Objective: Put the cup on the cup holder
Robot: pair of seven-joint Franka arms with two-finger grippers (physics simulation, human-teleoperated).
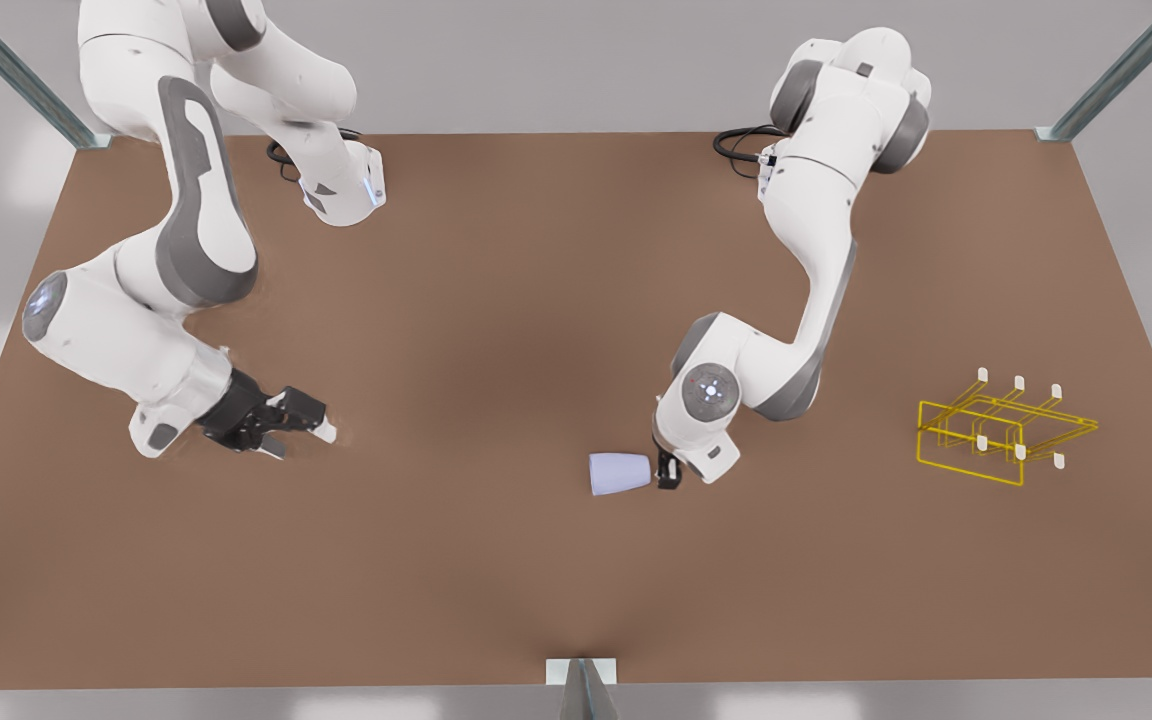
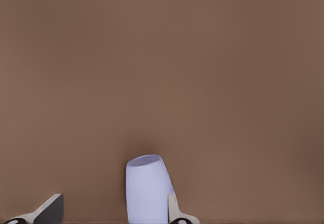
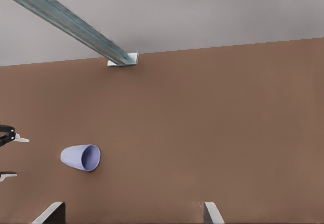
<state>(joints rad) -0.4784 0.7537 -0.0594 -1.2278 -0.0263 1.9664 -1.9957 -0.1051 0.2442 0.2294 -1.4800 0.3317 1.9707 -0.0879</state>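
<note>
The left gripper (image 1: 664,470), fingers spread, brackets the toppled cup (image 1: 620,473) (not yet pinched); the cup holder (image 1: 996,432) stands well apart. The right gripper (image 1: 301,428) waits, spread.

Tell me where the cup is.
The cup lies on its side, right of centre in the front view, at the left claw, left of the cup holder.

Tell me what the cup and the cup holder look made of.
Cup: smooth matte lavender-blue, no glare, likely plastic, possibly ceramic. Cup holder: thin yellow wire with white prong tips, probably coated metal. Left gripper is open at the lying cup; right gripper waits open at the front view's left.
</note>
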